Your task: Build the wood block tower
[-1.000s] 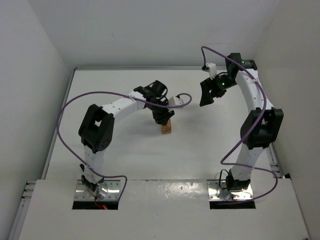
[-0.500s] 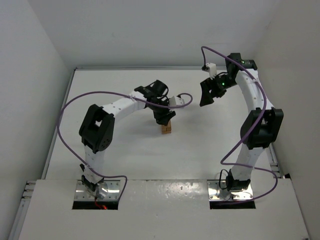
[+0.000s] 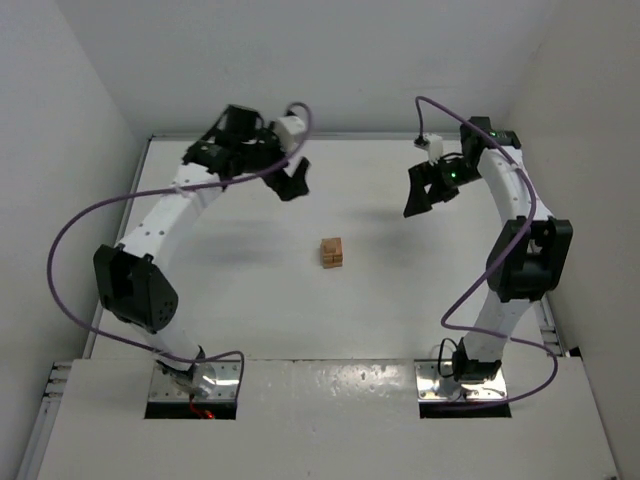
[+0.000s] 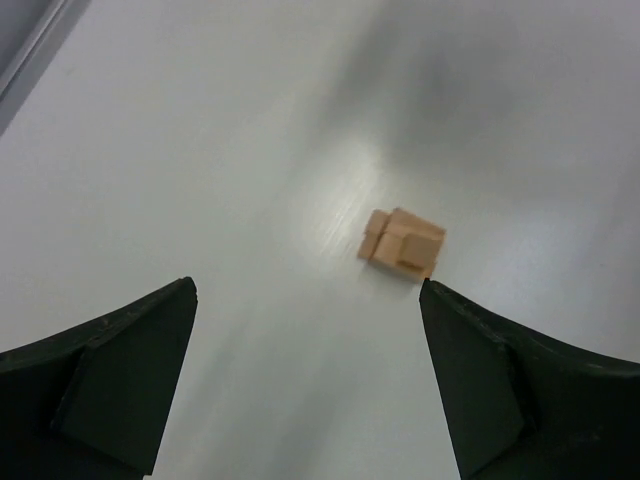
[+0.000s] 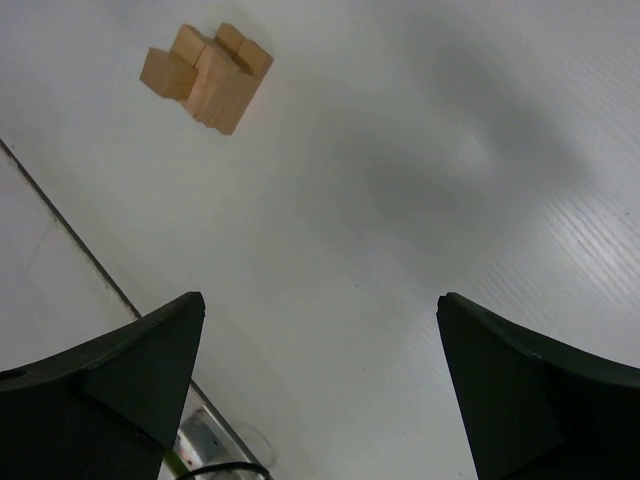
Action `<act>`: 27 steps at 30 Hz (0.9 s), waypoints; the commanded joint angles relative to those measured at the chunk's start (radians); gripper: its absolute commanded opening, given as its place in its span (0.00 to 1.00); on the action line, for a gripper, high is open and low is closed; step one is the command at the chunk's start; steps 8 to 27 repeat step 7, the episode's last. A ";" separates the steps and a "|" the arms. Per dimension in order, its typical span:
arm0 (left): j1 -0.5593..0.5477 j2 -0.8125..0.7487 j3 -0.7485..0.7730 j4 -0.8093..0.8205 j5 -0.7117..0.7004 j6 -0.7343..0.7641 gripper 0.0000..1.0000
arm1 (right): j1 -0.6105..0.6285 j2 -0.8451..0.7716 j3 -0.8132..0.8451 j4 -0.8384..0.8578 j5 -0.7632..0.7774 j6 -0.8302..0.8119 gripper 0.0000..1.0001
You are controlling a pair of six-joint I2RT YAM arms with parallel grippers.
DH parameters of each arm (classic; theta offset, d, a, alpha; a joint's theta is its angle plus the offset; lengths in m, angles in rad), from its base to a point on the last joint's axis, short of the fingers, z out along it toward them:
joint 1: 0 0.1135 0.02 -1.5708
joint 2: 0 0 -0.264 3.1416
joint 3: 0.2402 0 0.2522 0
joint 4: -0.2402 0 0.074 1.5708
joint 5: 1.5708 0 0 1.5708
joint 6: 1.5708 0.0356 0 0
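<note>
The tower (image 3: 332, 253) is a small, squarish cluster of light orange-tan wood blocks. It stands alone on the white surface (image 3: 240, 290), with nothing touching it. From above, thin dark seams divide its top into several pieces. In the right wrist view the tower (image 5: 207, 77) has an uneven, stepped top, with some blocks higher than their neighbours, and the sides facing the camera are flat and pale. In the left wrist view the tower (image 4: 401, 243) looks like a compact lump with one lower block on its left side.

The left fingers (image 3: 291, 181) hang beyond the tower and to its left, well apart from it. Seen from the wrist, the left fingers (image 4: 110, 380) are spread wide, with only bare surface between them and the tower beyond their tips. The right fingers (image 3: 418, 195) hang beyond the tower and to its right, also well apart from it. Up close, the right fingers (image 5: 110, 385) are just as widely spread and hold nothing.

The number of blocks in the tower cannot be counted, and neither can its layers. The left wrist picture is soft, so the seams blur there. From above, both pairs of fingers show only as dark shapes, and the gap between them is hard to read. In each wrist view the fingers are cut off at the lower edge.
</note>
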 commanded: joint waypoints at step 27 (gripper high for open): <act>0.500 -0.088 -0.281 0.235 0.171 -0.338 1.00 | -0.219 -0.083 -0.157 0.097 -0.118 0.120 0.99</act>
